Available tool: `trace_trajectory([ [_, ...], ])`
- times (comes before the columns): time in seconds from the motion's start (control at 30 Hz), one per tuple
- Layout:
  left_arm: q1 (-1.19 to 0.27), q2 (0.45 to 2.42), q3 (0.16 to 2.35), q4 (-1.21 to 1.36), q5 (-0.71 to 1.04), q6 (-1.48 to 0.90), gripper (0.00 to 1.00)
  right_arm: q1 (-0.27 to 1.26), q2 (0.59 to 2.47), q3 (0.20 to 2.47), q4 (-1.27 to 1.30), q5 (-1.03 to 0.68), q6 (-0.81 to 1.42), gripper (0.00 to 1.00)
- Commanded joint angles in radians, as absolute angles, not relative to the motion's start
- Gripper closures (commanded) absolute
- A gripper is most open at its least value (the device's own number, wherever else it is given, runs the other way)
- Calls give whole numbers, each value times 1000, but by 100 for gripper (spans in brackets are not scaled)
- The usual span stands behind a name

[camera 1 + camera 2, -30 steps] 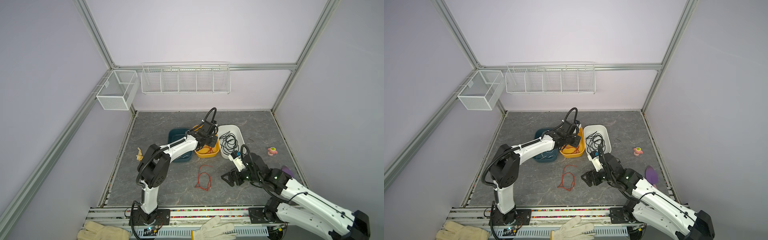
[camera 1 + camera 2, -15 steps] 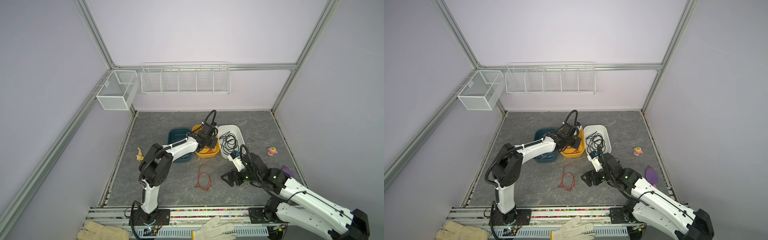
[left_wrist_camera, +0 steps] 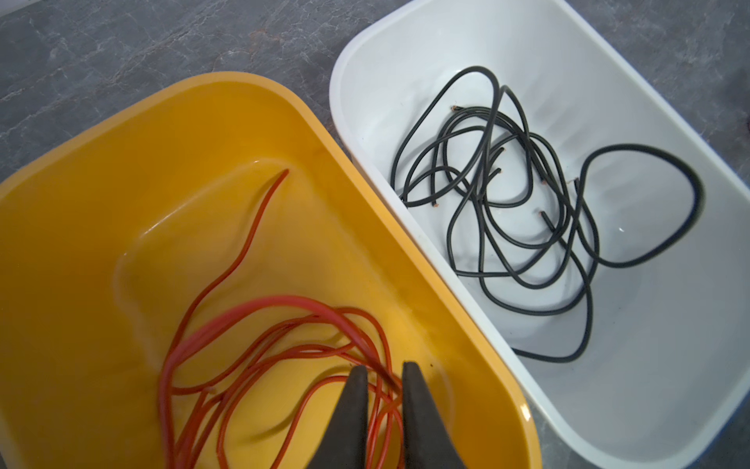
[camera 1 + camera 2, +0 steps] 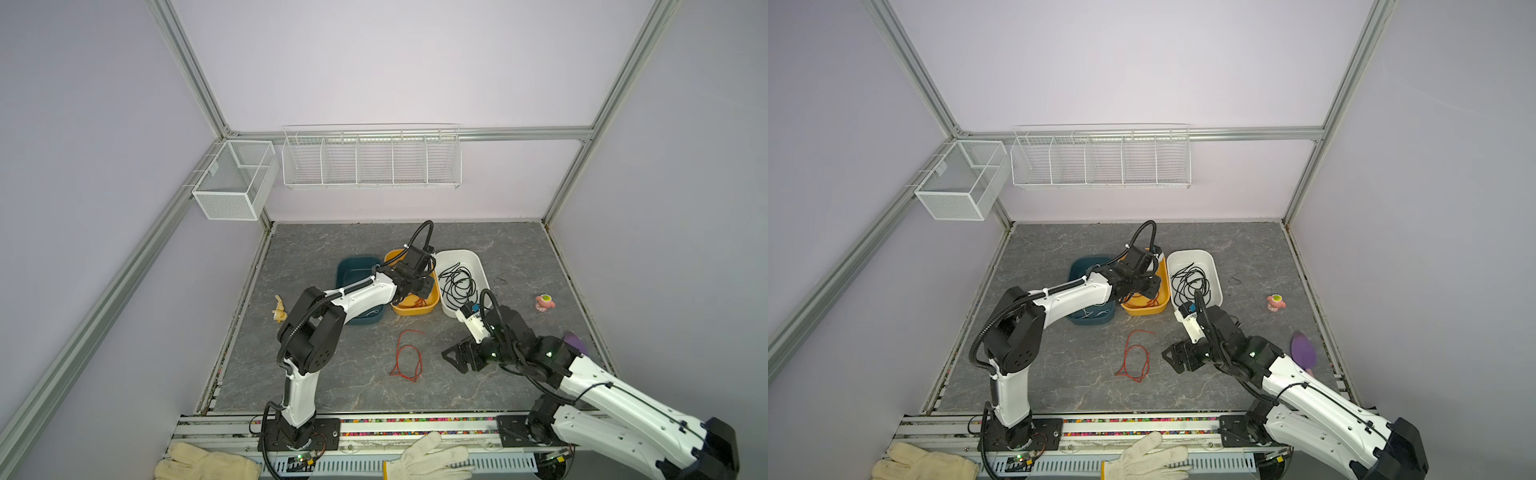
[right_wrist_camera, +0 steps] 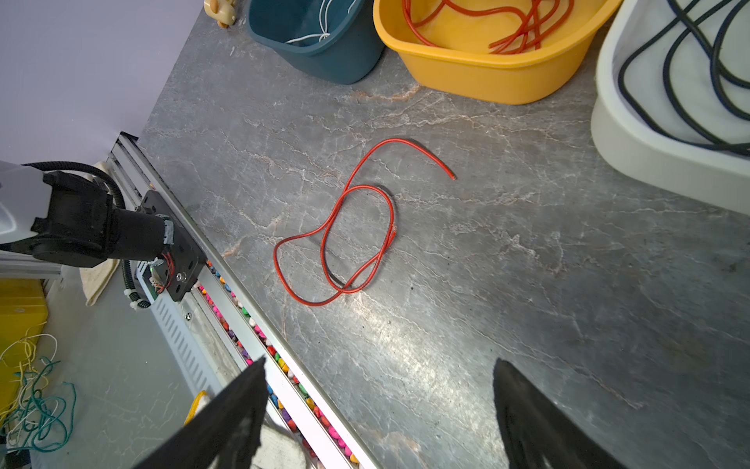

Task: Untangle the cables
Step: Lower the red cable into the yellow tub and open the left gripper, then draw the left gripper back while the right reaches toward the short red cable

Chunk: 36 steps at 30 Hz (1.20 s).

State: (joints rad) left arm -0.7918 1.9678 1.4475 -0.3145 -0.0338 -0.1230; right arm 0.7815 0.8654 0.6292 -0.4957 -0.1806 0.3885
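Left claw (image 3: 384,367) has parted, seemingly releasing red cables (image 3: 280,299).

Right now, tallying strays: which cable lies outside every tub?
The lone red-orange cable, looped on the bare table; all the others lie inside tubs.

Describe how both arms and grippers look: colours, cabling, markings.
The left arm and right arm have white link shells and black joint housings. A black ribbed hose runs along each. Green lights glow on the right arm. The left gripper and right gripper have matte black tapered fingers.
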Motion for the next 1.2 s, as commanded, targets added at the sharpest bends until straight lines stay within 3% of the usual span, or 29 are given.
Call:
trace_trajectory([
  [0.0,-790,1958,1494,-346,-55,-101,76,789,865,627,-486,-187,376,12],
  [0.7,-788,1818,1545,-459,-167,-2,48,790,861,639,-503,-162,388,12],
  [1.17,-789,1530,1389,-621,-117,163,39,787,872,685,-599,74,475,12],
])
